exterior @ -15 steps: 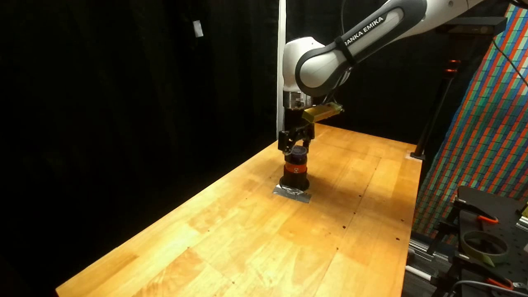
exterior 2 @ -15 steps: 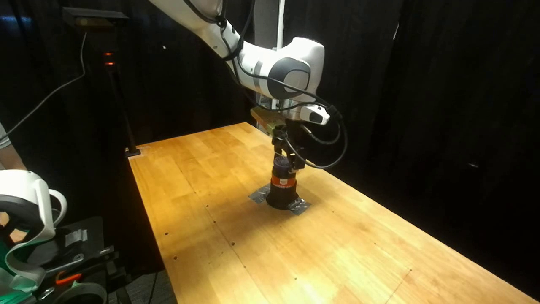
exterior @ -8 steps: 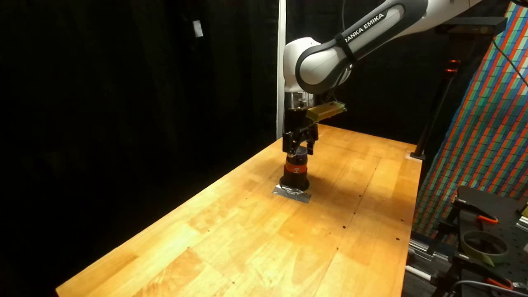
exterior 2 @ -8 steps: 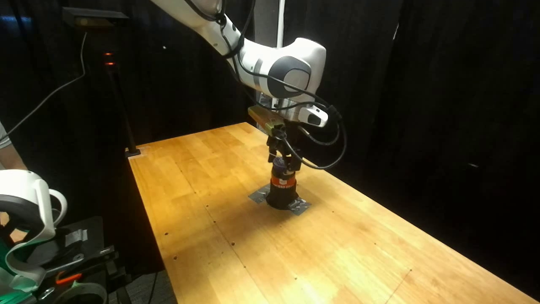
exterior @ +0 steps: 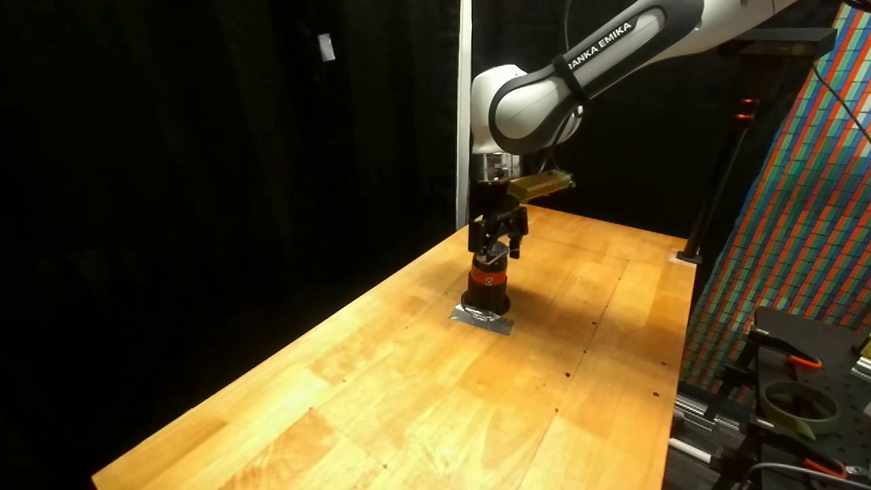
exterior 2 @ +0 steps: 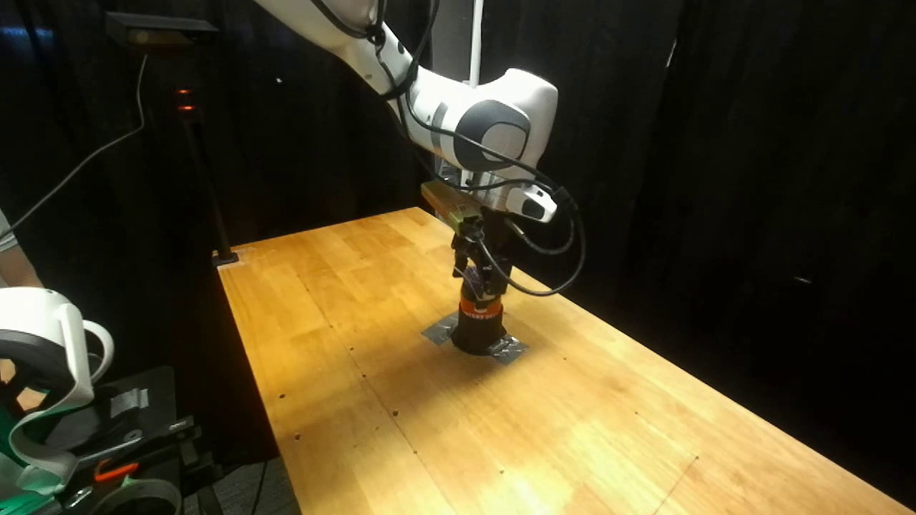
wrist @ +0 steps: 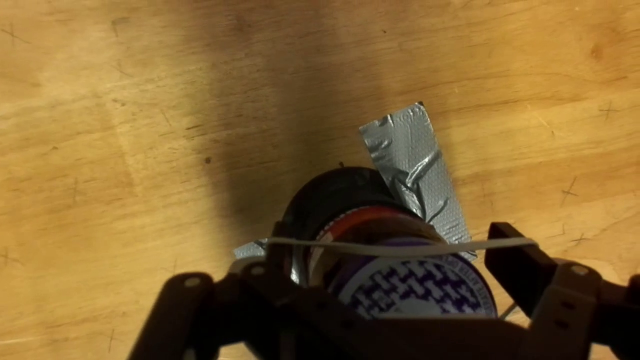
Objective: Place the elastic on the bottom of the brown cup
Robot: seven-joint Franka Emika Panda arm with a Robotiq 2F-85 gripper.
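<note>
Left of the cup (wrist: pixel 370 227): short tape (wrist: pixel 250 249), stuck to the table (wrist: pixel 125 100). Nearer, just beside the cup on that side, one finger (wrist: pixel 280 252) of the gripper (wrist: pixel 392 245). Gripper spread wide; the elastic (wrist: pixel 400 251) runs stretched from finger to finger.

At the cup: upright on the table, with the fingers either side of its top; black foot (wrist: pixel 340 192), orange band, purple lid (wrist: pixel 425 285). In the wrist view the elastic spans the lid's edge; in an exterior view a strand (exterior: pixel 499 257) crosses in front of the cup above the band. Return side of the loop mostly hidden; cannot tell whether it encircles the cup.

Right of the cup: long tape (wrist: pixel 412 160), lapping the foot and reaching out over the table; past it, the other finger (wrist: pixel 520 265), contact with the lid not readable.

Step in hand, by my judgement: getting the stretched loop over the cup's top. Elastic not yet down at the foot. Next move likely calls for fingers wide and centred on the cup, straight down past the band, then slipping free low so the elastic pulls in round the foot. Risk: a strand catching on the lid's rim.
</note>
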